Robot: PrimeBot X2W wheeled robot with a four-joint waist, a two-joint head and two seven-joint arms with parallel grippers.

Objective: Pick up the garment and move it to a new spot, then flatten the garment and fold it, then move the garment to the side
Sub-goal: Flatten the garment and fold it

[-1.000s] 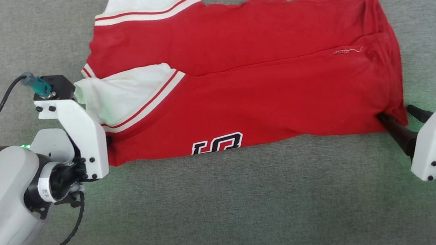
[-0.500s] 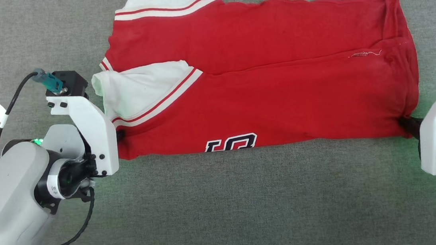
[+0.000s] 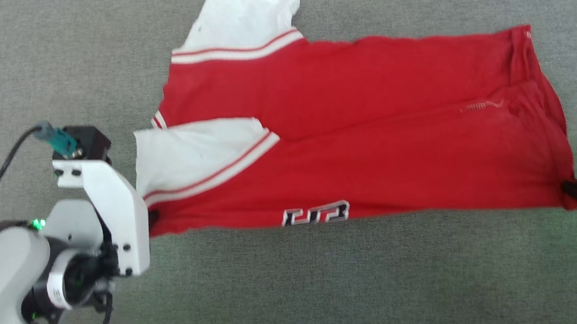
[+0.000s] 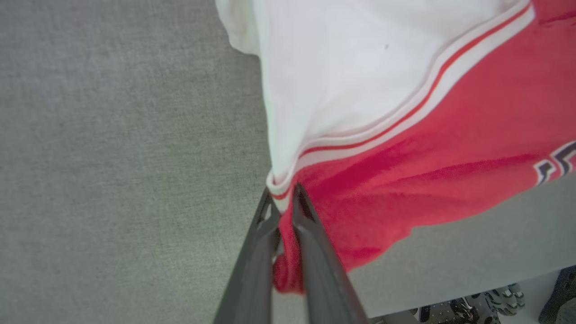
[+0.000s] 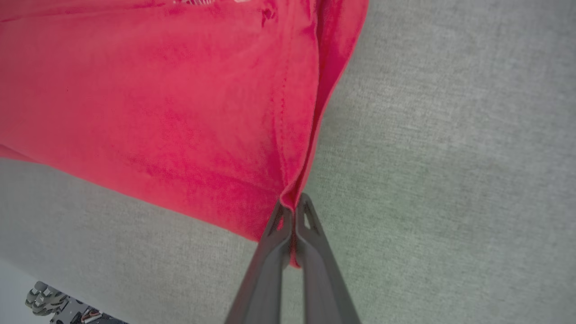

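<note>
- Now that the right gripper (image 5: 293, 203) has closed on the hem corner, the garment (image 3: 371, 138), lying on the table (image 3: 301, 293), is held at both ends.
- Pinched shut, the left gripper (image 4: 285, 204) grips the sleeve-side corner; lifting has begun.

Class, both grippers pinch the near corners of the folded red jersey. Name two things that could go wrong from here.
1. The right gripper has its jaws on only the tip of a hem corner of the garment; a pull may slip it free.
2. The white sleeve lies loose on top by the left gripper; lifting may unfold it.
</note>
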